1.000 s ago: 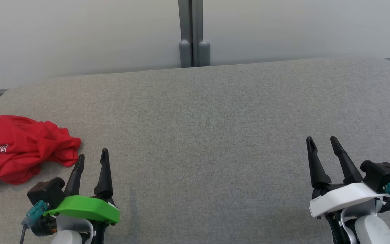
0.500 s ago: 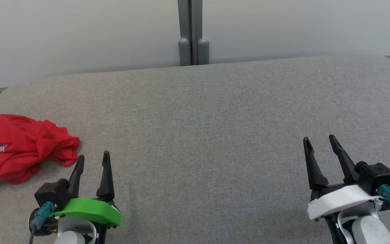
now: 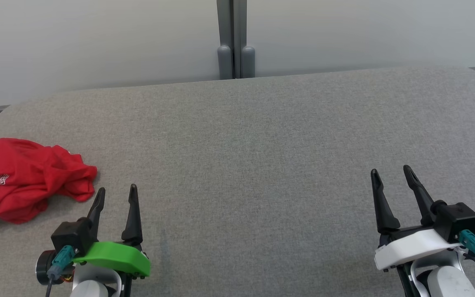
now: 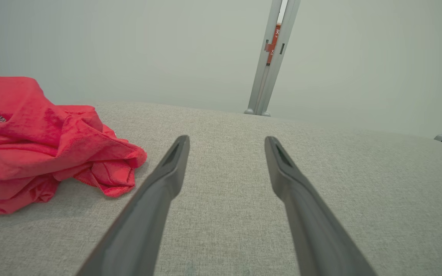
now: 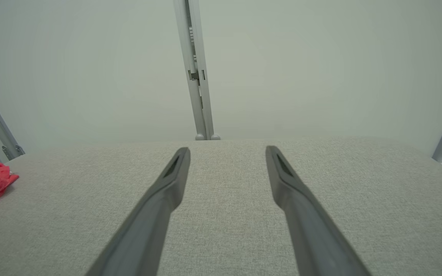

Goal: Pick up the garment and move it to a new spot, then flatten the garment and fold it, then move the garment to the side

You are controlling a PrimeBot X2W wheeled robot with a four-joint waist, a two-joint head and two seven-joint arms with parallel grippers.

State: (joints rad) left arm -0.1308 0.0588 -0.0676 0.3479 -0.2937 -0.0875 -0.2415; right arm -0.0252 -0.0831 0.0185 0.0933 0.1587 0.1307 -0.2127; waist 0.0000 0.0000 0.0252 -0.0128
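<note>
Garment [image 3: 23, 181] crumpled on grey table [image 3: 262, 156], left edge; left claw [image 3: 117, 188] nearby, spread.

1. Red garment [image 3: 27, 185] lies crumpled at the left edge of the grey bench [image 3: 254, 156], white print showing, partly cut off by the frame.
2. Left gripper [image 3: 116, 189], green cover, fingers spread and empty, just beside the garment.
3. Right gripper [image 3: 390, 170], white cover, fingers spread and empty, well apart from the garment.
4. Grey post [image 3: 232, 39] behind the bench.

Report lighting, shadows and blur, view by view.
Head view: soft even light, no glare; the garment casts a faint shadow on the table. Left wrist view: left gripper softly blurred near the lens, garment sharp. Right wrist view: right gripper likewise blurred.
</note>
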